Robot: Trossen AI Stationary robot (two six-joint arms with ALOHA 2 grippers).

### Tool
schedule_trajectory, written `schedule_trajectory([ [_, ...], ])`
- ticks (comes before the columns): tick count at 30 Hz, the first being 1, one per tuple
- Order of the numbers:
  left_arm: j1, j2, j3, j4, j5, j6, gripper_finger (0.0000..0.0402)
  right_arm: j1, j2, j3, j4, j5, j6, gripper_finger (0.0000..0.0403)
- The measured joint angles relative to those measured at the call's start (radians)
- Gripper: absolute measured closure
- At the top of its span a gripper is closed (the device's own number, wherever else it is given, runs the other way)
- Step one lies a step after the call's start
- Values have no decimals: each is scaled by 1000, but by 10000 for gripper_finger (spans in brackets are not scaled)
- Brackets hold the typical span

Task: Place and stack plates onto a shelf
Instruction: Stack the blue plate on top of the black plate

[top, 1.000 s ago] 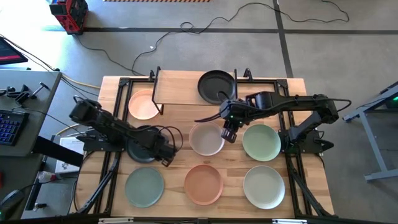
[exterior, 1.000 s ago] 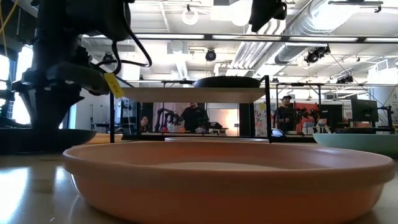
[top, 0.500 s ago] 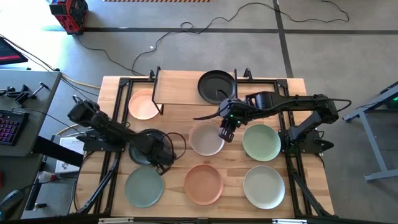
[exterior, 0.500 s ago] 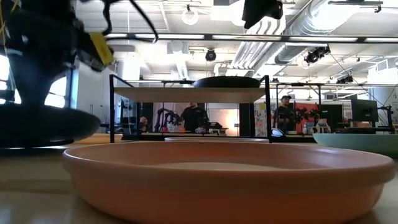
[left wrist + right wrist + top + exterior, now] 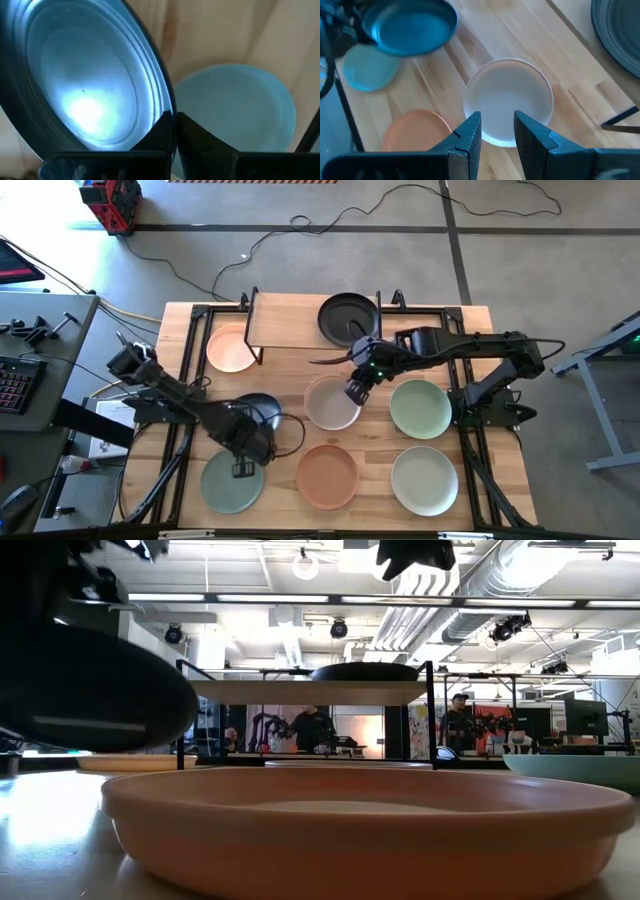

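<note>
The left gripper [image 5: 243,467], clenched on the dark teal plate's [image 5: 252,412] rim, has it lifted, needing a carry toward the shelf [image 5: 290,328] at twelve o'clock, while the right gripper [image 5: 496,131] hangs parted over the whitish plate [image 5: 509,101].

The shelf [image 5: 300,320] is standing at the table's [image 5: 480,320] far edge; one plate [image 5: 347,317] is lying on its right end, and another plate [image 5: 231,348] is sitting half under its left end; three plates are lying in a near row [image 5: 232,481] [image 5: 327,475] [image 5: 424,479]; behind them, two plates [image 5: 330,404] [image 5: 420,408] are lying side by side; the left gripper [image 5: 243,468] is holding a plate [image 5: 262,409] tilted above the near-left one; the right gripper [image 5: 355,392] is hanging over the middle plate.
</note>
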Motion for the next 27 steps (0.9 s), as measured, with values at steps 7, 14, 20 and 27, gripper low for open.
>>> schedule_trajectory([
  [7,-46,0,49,-21,-81,188,399,-14,0,0,36,1,23,308],
  [14,-58,0,100,-42,-188,456,399,-13,0,0,36,1,-23,288],
  [20,-47,0,119,-49,-359,714,399,-20,0,0,78,35,59,260],
  [27,2,0,119,-50,-530,925,399,-42,2,0,85,37,135,258],
])
